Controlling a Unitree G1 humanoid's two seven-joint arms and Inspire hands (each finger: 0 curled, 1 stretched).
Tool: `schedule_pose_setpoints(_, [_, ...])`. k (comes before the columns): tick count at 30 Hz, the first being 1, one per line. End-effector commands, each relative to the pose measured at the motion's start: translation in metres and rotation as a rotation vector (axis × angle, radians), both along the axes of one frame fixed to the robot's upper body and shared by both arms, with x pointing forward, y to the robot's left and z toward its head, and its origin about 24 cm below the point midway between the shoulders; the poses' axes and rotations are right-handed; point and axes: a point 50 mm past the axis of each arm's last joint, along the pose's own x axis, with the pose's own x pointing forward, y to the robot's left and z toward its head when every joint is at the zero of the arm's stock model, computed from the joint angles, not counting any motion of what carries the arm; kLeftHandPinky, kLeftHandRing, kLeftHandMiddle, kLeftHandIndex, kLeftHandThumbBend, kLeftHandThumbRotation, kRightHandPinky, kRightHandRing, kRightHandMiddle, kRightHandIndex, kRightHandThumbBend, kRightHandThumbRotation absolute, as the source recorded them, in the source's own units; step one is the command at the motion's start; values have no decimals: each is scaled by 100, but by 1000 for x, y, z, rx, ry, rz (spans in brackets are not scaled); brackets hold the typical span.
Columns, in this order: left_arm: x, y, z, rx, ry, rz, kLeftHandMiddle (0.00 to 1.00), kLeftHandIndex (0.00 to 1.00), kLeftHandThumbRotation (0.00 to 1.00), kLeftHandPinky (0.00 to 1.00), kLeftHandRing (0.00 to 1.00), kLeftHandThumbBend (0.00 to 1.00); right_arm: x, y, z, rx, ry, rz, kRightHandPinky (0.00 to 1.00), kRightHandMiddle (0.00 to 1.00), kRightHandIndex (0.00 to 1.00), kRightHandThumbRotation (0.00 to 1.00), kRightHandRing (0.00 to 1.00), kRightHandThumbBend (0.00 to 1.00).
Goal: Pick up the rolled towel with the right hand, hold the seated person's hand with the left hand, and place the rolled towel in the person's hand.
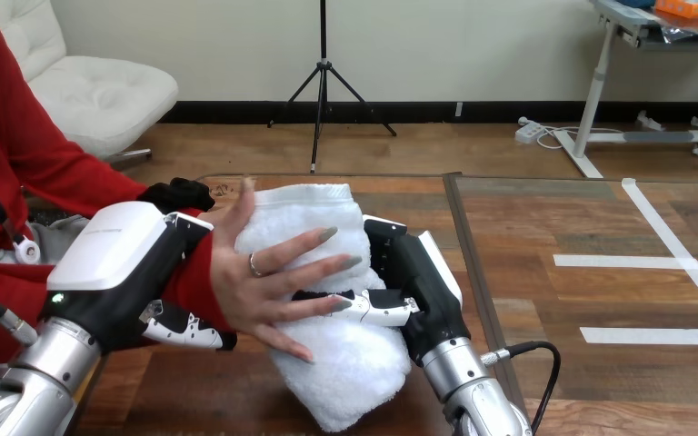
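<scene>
**Rolled towel at the person's hand, both robot hands engaged**

The right robot hand [415, 282] is closed on the rolled towel [350, 363]. It grips the roll's right flank, with its thumb laid across the front and its fingers hidden behind. Left of the towel, the left robot hand [123, 259] is curled round the person's wrist [202, 272] at the red sleeve, dark fingers over the top and thumb underneath. The towel stands tilted over the desk [518, 272], its lower end nearest the robot. I cannot tell whether that end rests on the wood. Across the towel's left front lies the person's hand [268, 286], fingers spread on the cloth and one fingertip touching the right robot hand's thumb.

The step in hand looks to be the hand-over itself. To do it well, the wrist should be held steady but gently and the roll pressed evenly into the hand. The right grip should let go only once the person's fingers close, with the thumb easing clear of that fingertip rather than dragging across it.

Count: two robot hands, one rolled towel, one person's hand, one desk.
</scene>
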Motion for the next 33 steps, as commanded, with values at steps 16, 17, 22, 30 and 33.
schedule_pose_setpoints(16, [19,-11,26,-34,-160,-56,37,38,0,27,32,90,10,21,32,71,-143,45,35,43,42,0,38,80])
schedule_pose_setpoints(17, [19,-11,26,-33,-159,-56,37,38,0,27,32,90,10,21,32,71,-143,44,34,43,42,0,38,81])
schedule_pose_setpoints(22, [19,-10,25,-35,-156,-56,37,38,0,27,32,90,11,20,32,59,-148,40,34,43,41,0,37,81])
schedule_pose_setpoints(30, [19,-9,23,-42,-157,-62,37,38,0,27,32,89,12,18,33,55,-151,32,34,43,42,0,37,81])
schedule_pose_setpoints(33, [20,-9,22,-40,-159,-62,37,38,0,28,32,89,13,17,33,52,-152,30,34,43,42,0,37,81])
